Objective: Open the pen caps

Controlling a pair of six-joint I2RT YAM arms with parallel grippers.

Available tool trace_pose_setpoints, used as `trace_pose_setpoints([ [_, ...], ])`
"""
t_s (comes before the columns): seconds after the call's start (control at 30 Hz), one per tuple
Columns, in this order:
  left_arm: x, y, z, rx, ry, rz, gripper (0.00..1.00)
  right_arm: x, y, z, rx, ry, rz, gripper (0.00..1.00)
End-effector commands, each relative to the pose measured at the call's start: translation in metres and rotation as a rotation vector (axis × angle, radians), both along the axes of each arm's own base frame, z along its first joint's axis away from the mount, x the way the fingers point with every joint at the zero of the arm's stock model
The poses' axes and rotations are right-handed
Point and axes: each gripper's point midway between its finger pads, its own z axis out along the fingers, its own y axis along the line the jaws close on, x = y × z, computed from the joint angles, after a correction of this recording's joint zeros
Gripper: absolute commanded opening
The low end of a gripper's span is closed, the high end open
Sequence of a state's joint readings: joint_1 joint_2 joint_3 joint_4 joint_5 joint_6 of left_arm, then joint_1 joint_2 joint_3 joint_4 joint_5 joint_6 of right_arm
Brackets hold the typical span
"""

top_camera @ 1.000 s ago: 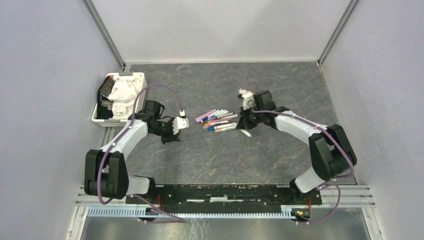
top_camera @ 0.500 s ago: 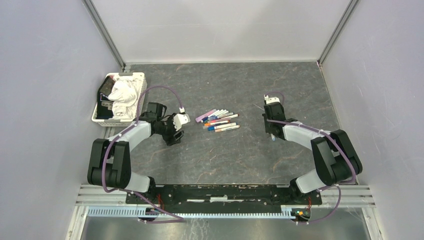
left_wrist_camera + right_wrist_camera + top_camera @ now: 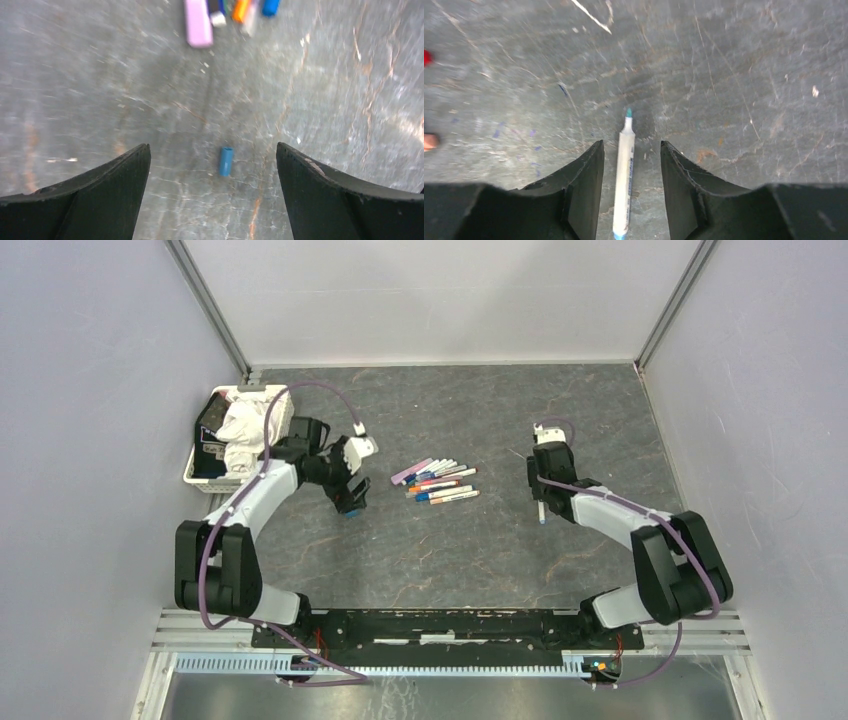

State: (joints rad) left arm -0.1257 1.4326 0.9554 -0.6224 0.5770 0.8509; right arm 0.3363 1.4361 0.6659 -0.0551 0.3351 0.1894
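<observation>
Top external, pens (image 3: 438,482): lie crosswise, nearer the left tool (image 3: 350,500)
Left tool: wide open over blue cap (image 3: 226,161)
Right tool (image 3: 631,143): part open, gripping nothing

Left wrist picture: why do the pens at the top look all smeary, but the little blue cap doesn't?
In the left wrist view, the pens at the top edge are blurred, and the blue cap lower down is clearer. In the right wrist view, the uncapped pen looks sharp. The top external view is evenly lit, with no strong glare.
</observation>
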Motion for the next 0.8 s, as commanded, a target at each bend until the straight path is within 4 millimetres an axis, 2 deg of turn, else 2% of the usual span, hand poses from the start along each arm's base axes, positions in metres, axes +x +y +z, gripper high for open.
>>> trace_pose_setpoints([
  [0.0, 0.019, -0.001, 0.066, -0.051, -0.024, 0.143, 1.0, 0.026, 0.034, 0.052, 0.095, -0.177, 0.121, 0.51],
  [0.03, 0.031, 0.001, 0.086, -0.047, -0.061, 0.174, 1.0, 0.026, 0.049, 0.055, 0.113, -0.18, 0.196, 0.51],
  [0.1, 0.047, 0.013, 0.11, -0.078, -0.099, 0.27, 1.0, 0.024, 0.075, 0.058, 0.112, -0.164, 0.307, 0.52],
  [0.17, 0.05, 0.02, 0.132, -0.168, -0.119, 0.285, 1.0, 0.019, 0.108, 0.055, 0.143, -0.136, 0.459, 0.55],
  [0.27, 0.057, 0.032, 0.153, -0.247, -0.136, 0.364, 1.0, 0.01, 0.142, 0.044, 0.177, -0.098, 0.614, 0.58],
  [0.43, 0.068, 0.061, 0.172, -0.206, -0.21, 0.541, 1.0, 0.004, 0.171, 0.028, 0.265, -0.066, 0.718, 0.6],
  [0.57, 0.065, 0.077, 0.179, -0.205, -0.272, 0.617, 1.0, 0.006, 0.183, 0.012, 0.252, -0.023, 0.77, 0.6],
  [0.67, 0.057, 0.076, 0.171, -0.195, -0.257, 0.573, 1.0, 0.008, 0.189, 0.007, 0.241, -0.011, 0.795, 0.6],
  [0.77, 0.043, 0.06, 0.16, -0.214, -0.175, 0.458, 1.0, 0.01, 0.191, 0.003, 0.217, -0.008, 0.805, 0.6],
])
